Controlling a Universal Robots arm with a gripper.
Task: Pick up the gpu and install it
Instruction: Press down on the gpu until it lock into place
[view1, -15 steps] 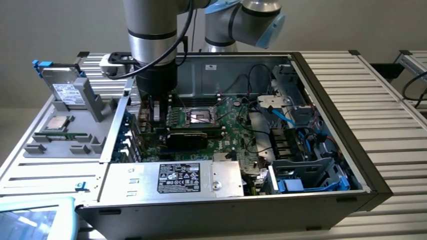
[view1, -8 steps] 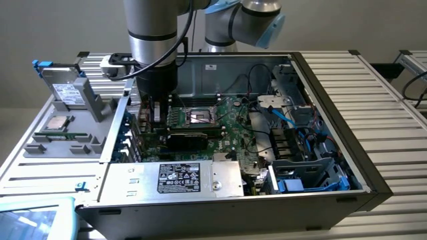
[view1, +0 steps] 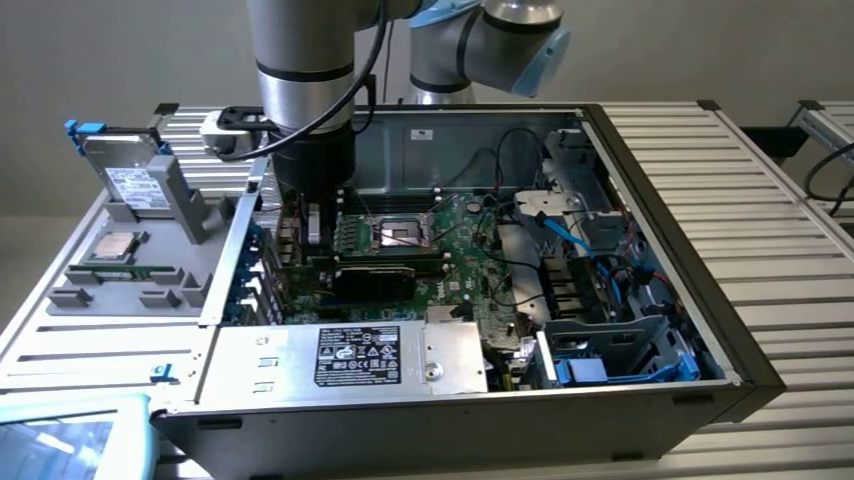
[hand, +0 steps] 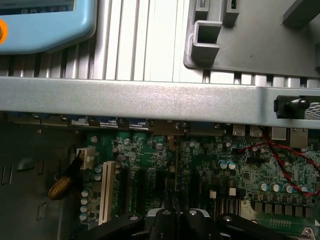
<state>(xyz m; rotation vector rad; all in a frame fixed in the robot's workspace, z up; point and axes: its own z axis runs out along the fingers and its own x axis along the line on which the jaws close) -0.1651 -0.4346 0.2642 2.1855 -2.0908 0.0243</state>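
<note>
The gripper (hand: 176, 216) is seen clamped on the gpu (hand: 176, 170), held edge-on above the motherboard (view1: 441, 240); the grip itself is hidden in the exterior view.

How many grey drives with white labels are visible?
1: the grey white-labelled drive stands upright on the grey holder at the exterior view's left; the open case may hide more.

The open computer case (view1: 747, 380) surrounds the pincer, and its green motherboard (hand: 240, 170) lies directly beneath it. A grey holder tray (view1: 134, 270) carrying an upright drive with a white label (view1: 131, 185) stands outside the case wall nearest the pincer. A silver power supply (view1: 347, 355) sits just beside it inside, and a light-blue tablet (hand: 40, 20) lies well apart beyond the case rim.
</note>
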